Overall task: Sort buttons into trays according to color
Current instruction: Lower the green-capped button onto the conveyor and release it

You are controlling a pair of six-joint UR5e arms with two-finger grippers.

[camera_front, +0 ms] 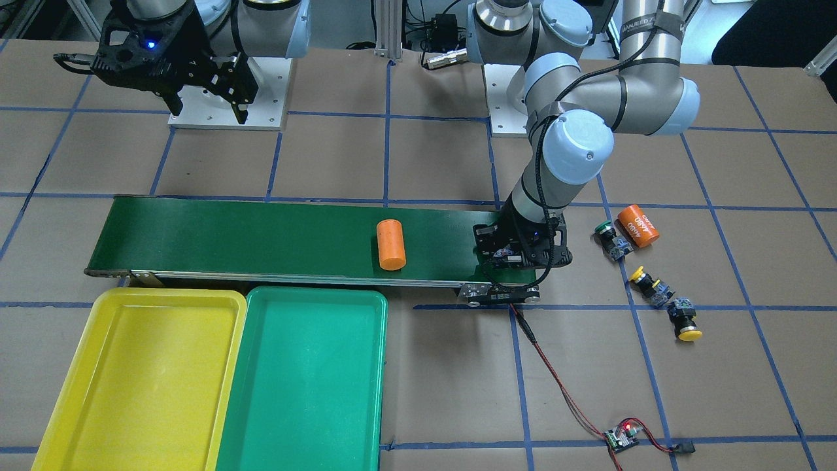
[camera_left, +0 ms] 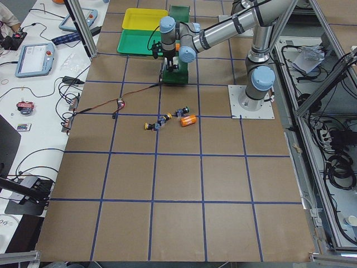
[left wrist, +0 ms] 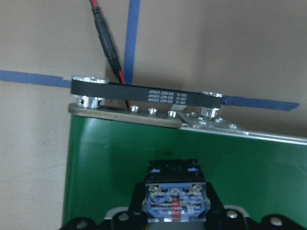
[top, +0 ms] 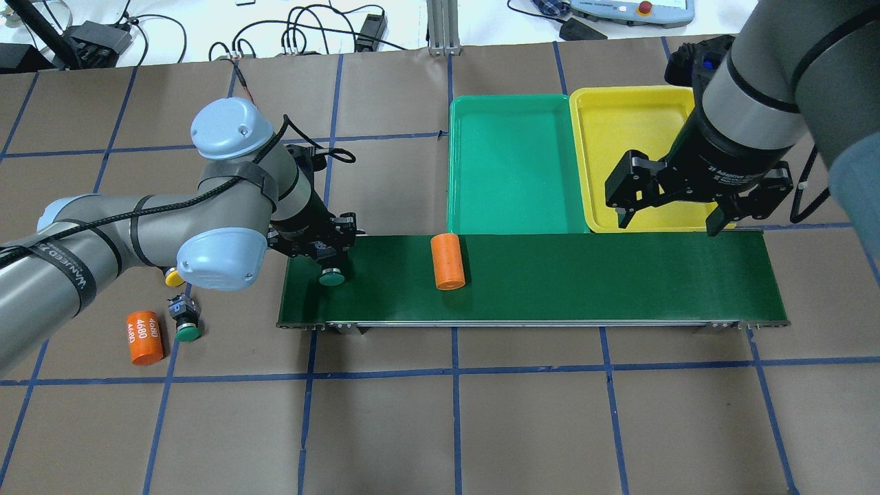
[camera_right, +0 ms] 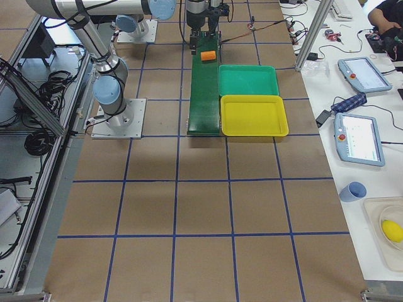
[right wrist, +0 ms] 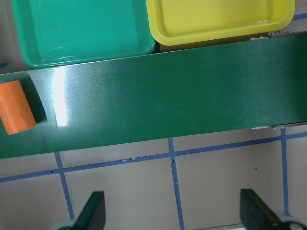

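My left gripper (top: 327,262) is low over the left end of the belt, shut on a green-capped button (top: 332,277). The left wrist view shows the button's blue-grey contact block (left wrist: 175,200) between the jaws. On the table beside the belt lie a green button (camera_front: 611,239) and two yellow buttons (camera_front: 647,282) (camera_front: 683,322). My right gripper (top: 670,210) is open and empty, high over the belt's other end next to the yellow tray (top: 632,117). The green tray (top: 512,165) lies beside it. Both trays hold nothing.
An orange cylinder (top: 447,261) lies across the dark-green conveyor belt (top: 584,275) near the green tray. A second orange cylinder with white numbers (camera_front: 637,224) lies by the loose buttons. A red-black cable runs from the belt's end to a small circuit board (camera_front: 621,437).
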